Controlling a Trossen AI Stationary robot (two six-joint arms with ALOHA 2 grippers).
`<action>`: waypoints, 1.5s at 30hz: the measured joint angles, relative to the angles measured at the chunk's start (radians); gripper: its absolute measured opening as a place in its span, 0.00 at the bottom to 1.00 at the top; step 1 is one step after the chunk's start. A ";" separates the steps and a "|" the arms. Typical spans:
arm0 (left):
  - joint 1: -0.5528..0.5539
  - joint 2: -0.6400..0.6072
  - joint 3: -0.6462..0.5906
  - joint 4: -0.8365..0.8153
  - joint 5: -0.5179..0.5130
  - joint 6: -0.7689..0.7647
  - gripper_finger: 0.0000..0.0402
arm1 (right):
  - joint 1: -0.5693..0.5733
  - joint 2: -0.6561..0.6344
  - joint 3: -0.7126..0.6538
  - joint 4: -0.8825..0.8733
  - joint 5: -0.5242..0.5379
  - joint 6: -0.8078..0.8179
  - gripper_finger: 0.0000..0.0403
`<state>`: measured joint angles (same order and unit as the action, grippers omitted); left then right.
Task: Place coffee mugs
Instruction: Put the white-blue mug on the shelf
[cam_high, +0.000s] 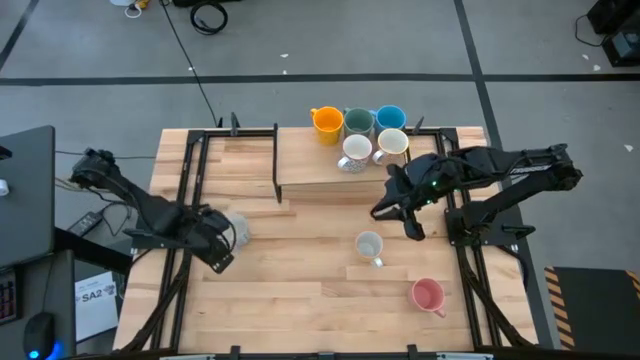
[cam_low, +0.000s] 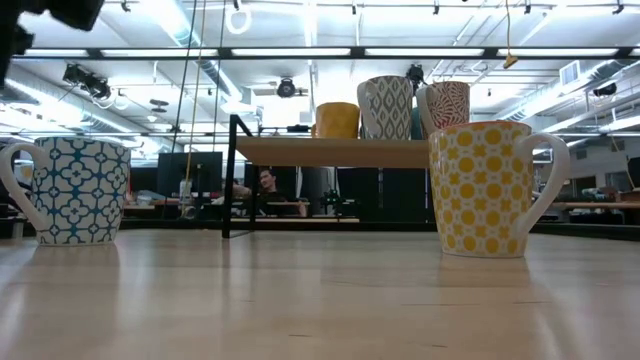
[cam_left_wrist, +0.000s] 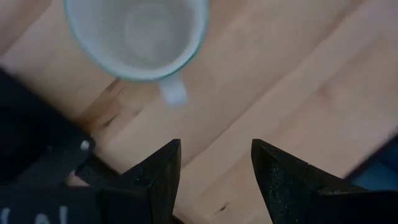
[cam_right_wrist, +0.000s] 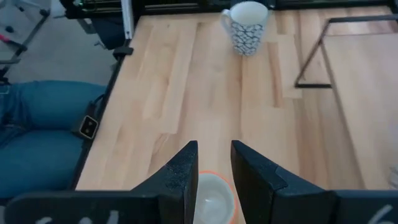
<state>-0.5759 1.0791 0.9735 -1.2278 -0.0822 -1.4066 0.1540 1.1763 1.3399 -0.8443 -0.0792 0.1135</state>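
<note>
On the wooden table (cam_high: 300, 300), the raised shelf (cam_high: 300, 170) at the far middle holds five of the eight coffee mugs in a cluster towards its right end: the orange mug (cam_high: 327, 122), the grey-green mug (cam_high: 358, 123), the blue mug (cam_high: 390, 118) and two white patterned mugs (cam_high: 356, 150) just in front of them. By my count, more than half the job is done and three mugs are left on the bare table. My left gripper (cam_high: 222, 250) sits at the left, fingers spread and empty, with the blue-patterned mug (cam_high: 237, 230) just ahead of it. My right gripper (cam_high: 398, 218) hangs right of centre, fingers slightly parted and gripping nothing, over the yellow-patterned mug (cam_high: 368, 245) standing mid-table. The pink mug (cam_high: 428, 294) waits untouched at the near right.
</note>
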 joint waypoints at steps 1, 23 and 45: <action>-0.012 0.009 -0.012 -0.003 0.000 -0.025 0.51 | 0.007 0.000 -0.010 0.010 0.000 0.000 0.25; -0.038 0.201 -0.099 0.033 -0.153 -0.161 0.51 | 0.056 0.000 -0.128 0.074 0.005 0.000 0.25; -0.037 0.315 -0.098 0.039 -0.199 -0.158 0.33 | 0.056 0.000 -0.152 0.111 0.009 -0.003 0.25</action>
<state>-0.6128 1.3945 0.8753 -1.1892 -0.2813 -1.5650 0.2100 1.1763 1.1881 -0.7334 -0.0704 0.1101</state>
